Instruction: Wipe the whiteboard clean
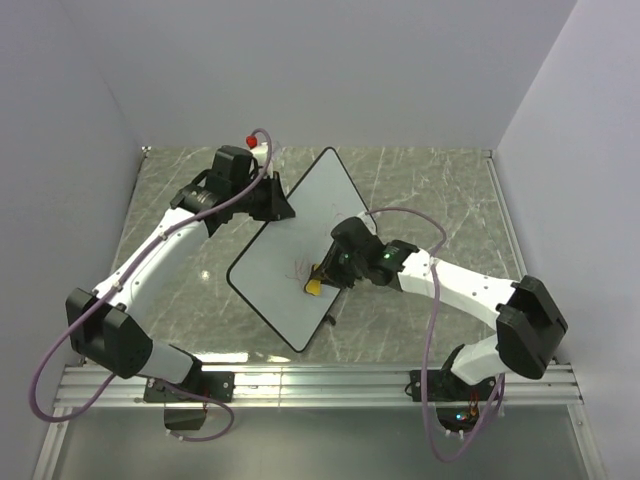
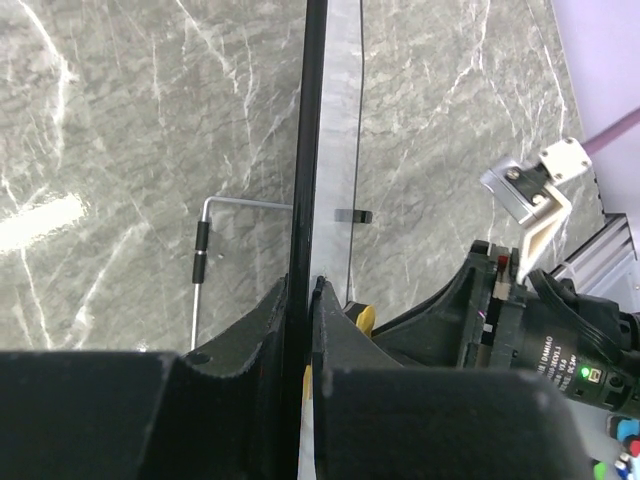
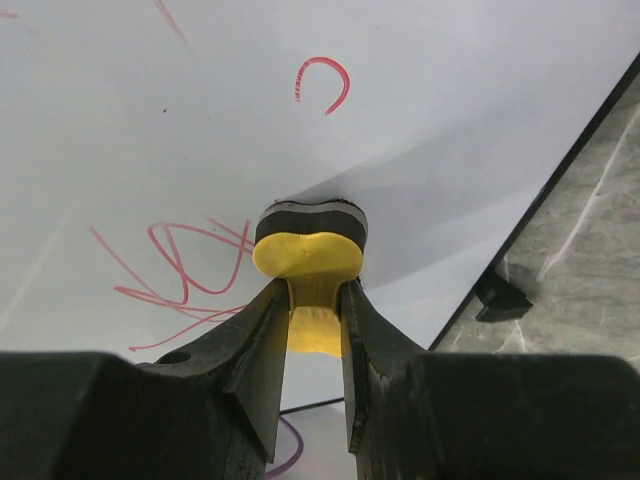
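The whiteboard (image 1: pixel 270 265) sits mid-worktop (image 1: pixel 430 190), its 11 o'clock edge pinched between the left fingers (image 2: pixel 255 340), likely to steady it. The right fingers (image 3: pixel 255 350) press a clamped yellow eraser (image 3: pixel 305 250) onto it beside red scribbles (image 3: pixel 180 265).

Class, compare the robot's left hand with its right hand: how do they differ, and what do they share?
The left hand clamps the whiteboard by its black rim; the right hand holds a yellow eraser. The left hand sits at the board's edge; the right hand is over its scribbled face. Both are shut on something.
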Available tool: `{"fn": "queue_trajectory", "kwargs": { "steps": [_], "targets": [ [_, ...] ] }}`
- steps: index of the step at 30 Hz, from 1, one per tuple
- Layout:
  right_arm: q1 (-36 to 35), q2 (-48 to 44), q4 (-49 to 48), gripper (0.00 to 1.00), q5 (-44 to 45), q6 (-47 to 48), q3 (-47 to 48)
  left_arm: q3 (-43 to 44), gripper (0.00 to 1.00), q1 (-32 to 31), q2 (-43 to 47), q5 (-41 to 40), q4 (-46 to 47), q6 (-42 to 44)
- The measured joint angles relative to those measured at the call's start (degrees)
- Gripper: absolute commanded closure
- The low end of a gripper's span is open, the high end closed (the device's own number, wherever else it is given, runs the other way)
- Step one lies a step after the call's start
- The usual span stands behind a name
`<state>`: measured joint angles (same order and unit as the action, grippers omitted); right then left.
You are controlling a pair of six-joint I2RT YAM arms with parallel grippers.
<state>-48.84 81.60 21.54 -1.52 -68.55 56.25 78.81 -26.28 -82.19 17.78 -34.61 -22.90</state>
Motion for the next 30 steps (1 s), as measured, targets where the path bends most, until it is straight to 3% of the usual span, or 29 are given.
{"fn": "queue_trajectory", "kwargs": {
  "steps": [20, 30],
  "targets": [
    [-0.44, 3.15, 1.22, 1.0, -0.92, -2.95, 7.34, -1.29, 1.0, -0.09, 2.01, -2.12, 0.81, 1.31],
    [-0.5, 2.89, -7.78, 1.0, -1.53, -4.33, 10.73, -1.36, 1.0, -0.07, 2.01, -2.8, 0.66, 1.6]
  ]
}}
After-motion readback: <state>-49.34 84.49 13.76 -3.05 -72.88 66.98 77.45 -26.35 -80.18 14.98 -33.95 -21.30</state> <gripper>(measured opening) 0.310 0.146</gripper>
